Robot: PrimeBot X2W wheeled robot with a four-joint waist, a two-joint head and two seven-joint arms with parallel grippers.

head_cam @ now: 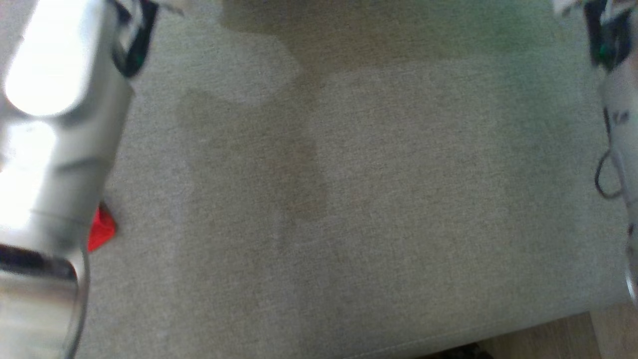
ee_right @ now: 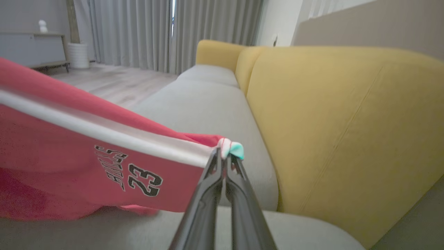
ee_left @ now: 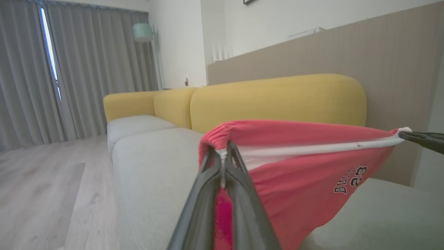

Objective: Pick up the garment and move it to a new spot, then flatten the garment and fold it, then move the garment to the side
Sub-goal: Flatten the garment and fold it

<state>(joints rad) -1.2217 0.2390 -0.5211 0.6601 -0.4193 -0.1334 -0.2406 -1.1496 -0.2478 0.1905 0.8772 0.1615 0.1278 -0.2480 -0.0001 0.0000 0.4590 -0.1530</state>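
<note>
The garment (ee_left: 298, 180) is a red jersey with a white band and a black "23" print (ee_right: 144, 184). It hangs stretched between my two grippers above the grey sofa seat (head_cam: 379, 199). My left gripper (ee_left: 222, 155) is shut on one end of the white-banded edge. My right gripper (ee_right: 224, 153) is shut on the other end, and its dark fingers (ee_left: 421, 139) show at the far right of the left wrist view. In the head view a small red corner of another cloth (head_cam: 102, 230) peeks out beside my pale left forearm (head_cam: 55, 129).
A yellow backrest (ee_right: 340, 118) runs along the grey seat cushions (ee_left: 152, 166). Wooden floor (ee_left: 41, 194) lies beside the sofa, with grey curtains (ee_left: 31, 73) and a floor lamp (ee_left: 143, 33) beyond. The sofa's front edge (head_cam: 448, 334) is at the head view's bottom.
</note>
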